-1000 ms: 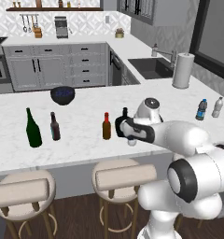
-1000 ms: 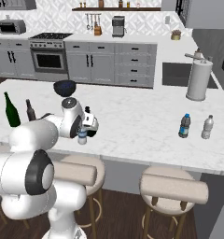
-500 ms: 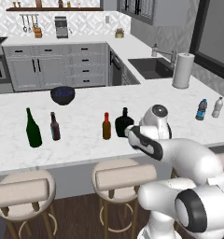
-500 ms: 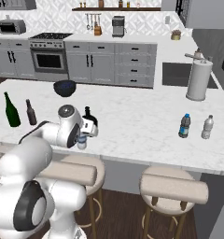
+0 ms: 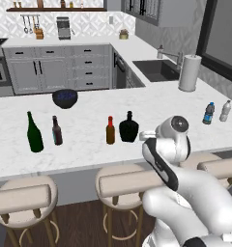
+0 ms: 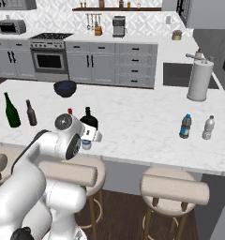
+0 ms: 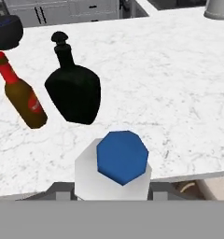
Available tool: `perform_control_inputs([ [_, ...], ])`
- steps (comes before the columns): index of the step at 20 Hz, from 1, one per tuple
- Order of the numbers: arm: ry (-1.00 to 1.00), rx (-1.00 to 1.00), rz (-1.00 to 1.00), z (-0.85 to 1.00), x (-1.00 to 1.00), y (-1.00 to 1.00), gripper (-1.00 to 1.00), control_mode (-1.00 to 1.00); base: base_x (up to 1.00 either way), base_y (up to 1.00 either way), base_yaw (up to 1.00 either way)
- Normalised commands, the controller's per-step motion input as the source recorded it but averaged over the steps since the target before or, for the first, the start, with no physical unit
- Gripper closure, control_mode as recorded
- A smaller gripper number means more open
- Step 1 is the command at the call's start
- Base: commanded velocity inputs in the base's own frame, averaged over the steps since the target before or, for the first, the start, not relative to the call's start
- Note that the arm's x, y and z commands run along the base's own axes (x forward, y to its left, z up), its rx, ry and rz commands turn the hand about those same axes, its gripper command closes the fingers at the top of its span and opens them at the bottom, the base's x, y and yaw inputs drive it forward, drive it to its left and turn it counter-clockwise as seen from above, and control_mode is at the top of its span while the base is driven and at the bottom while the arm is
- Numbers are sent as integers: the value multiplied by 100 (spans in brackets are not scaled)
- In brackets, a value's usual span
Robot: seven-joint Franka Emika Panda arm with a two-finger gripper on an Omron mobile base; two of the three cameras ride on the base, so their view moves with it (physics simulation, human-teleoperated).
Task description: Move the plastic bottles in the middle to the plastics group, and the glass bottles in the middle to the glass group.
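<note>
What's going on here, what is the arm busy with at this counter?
The white arm's gripper is closed around a small clear plastic bottle with a blue top, near the front edge of the white marble counter. The slim amber-brown glass bottle and the squat black round-bellied bottle stand just beyond it, untouched. Two small water bottles wait at the far right, a tall green bottle and a dark brown one at the left.

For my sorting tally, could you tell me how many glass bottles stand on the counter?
4: green bottle and brown bottle at the left; amber bottle and black bottle mid-counter.
</note>
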Motion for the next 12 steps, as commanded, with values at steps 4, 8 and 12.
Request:
perform_control_inputs([
  [4,-13,4,-11,1,-12,-41,100,-100,0,0,0],
  [8,-2,11,-8,9,14,-63,100,-100,0,0,0],
  [12,0,17,-10,23,34,-52,100,-100,0,0,0],
])
